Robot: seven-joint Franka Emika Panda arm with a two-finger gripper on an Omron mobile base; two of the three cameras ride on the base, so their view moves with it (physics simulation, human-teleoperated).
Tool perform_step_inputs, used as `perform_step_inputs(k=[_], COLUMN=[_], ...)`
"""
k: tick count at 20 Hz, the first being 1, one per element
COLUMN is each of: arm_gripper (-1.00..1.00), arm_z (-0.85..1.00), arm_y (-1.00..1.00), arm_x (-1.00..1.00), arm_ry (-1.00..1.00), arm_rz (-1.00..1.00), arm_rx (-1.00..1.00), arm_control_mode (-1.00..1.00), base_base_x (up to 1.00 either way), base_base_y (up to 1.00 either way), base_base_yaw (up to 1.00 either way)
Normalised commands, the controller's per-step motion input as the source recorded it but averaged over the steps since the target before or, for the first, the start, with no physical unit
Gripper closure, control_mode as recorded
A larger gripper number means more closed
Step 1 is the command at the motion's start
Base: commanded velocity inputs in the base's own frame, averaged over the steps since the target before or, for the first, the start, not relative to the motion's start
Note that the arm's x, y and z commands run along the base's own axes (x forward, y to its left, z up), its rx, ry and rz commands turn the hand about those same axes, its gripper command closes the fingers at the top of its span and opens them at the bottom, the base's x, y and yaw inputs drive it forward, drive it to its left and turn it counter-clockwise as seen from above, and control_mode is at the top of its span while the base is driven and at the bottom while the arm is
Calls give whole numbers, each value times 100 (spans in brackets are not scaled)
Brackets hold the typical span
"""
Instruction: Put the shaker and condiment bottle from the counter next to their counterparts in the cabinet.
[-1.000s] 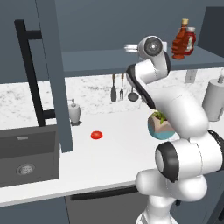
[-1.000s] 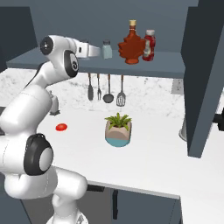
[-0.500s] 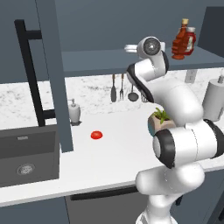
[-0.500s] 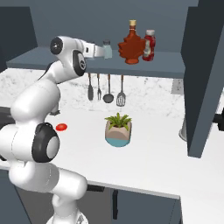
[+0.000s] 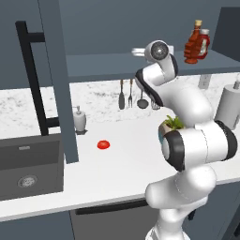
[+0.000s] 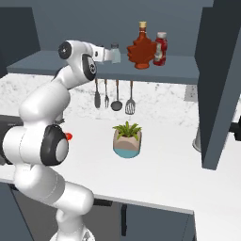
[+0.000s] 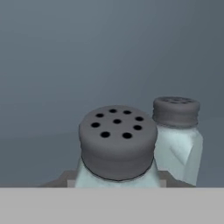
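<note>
**Two shakers at the cabinet shelf**

Two shakers: one (image 7: pixel 117 146) clenched in the claw (image 6: pixel 112 54), its base cut off, above the cabinet shelf (image 6: pixel 188 74); the other (image 7: pixel 177 133) just beside it. Two bottles: a tall, leaf-shaped red-brown one (image 6: pixel 141 46) and ketchup (image 6: pixel 160 49), touching.

Rises from the lower right of the left base view, folds at a dark elbow joint mid-frame, then climbs to a bent wrist near the top centre. Reaches level toward the upper middle of the right base view, forearm white, hand horizontal. Gripper (image 6: pixel 112 55) at the end of that reach, jaws narrowed and clamped on the shaker (image 7: pixel 117 146), fingers on either side of it.
</note>
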Motion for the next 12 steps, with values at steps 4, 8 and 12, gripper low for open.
perform_step_inputs(k=[4, 8, 12], arm_gripper=[100, -100, -100], arm_z=[-5, -10, -3], arm_y=[0, 0, 0], arm_x=[38, 21, 2], arm_ry=[0, 0, 0], arm_rz=[0, 0, 0], arm_rx=[0, 0, 0], arm_control_mode=[-100, -100, -100], base_base_x=[0, 0, 0], base_base_y=[0, 0, 0], base_base_yaw=[0, 0, 0])
